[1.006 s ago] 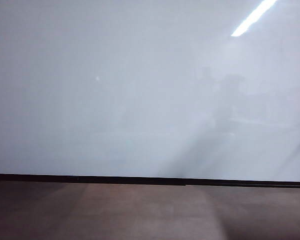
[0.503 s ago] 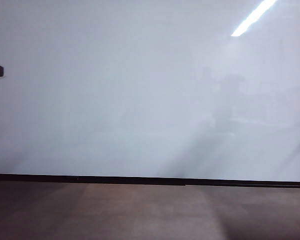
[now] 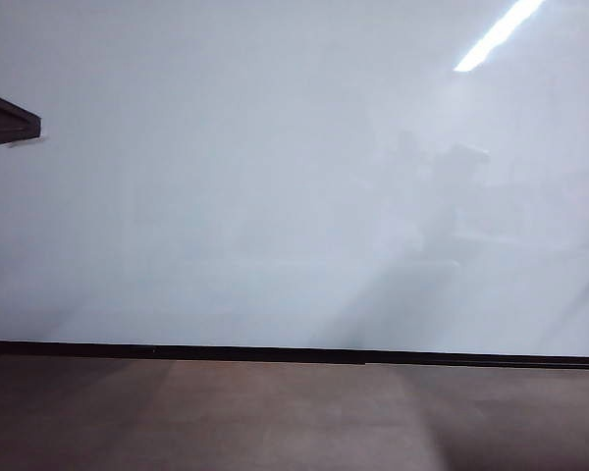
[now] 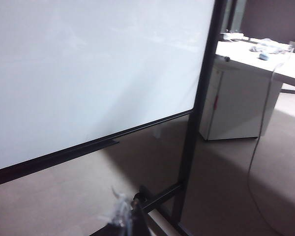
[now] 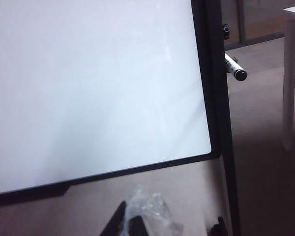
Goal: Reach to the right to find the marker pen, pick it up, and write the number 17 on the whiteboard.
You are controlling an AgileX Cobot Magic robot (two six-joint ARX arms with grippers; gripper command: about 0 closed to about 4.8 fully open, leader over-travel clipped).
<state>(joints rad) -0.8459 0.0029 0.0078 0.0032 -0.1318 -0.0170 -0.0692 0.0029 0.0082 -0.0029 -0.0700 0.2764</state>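
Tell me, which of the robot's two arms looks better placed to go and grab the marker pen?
Probably the right. Its wrist view shows the marker pen sticking out beside the whiteboard frame, beyond the shut right gripper. The left gripper view shows no pen.

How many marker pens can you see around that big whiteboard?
1. The marker pen sticks out past the black frame post at the whiteboard's right edge, seen only from the right claw's camera. Others may be hidden.
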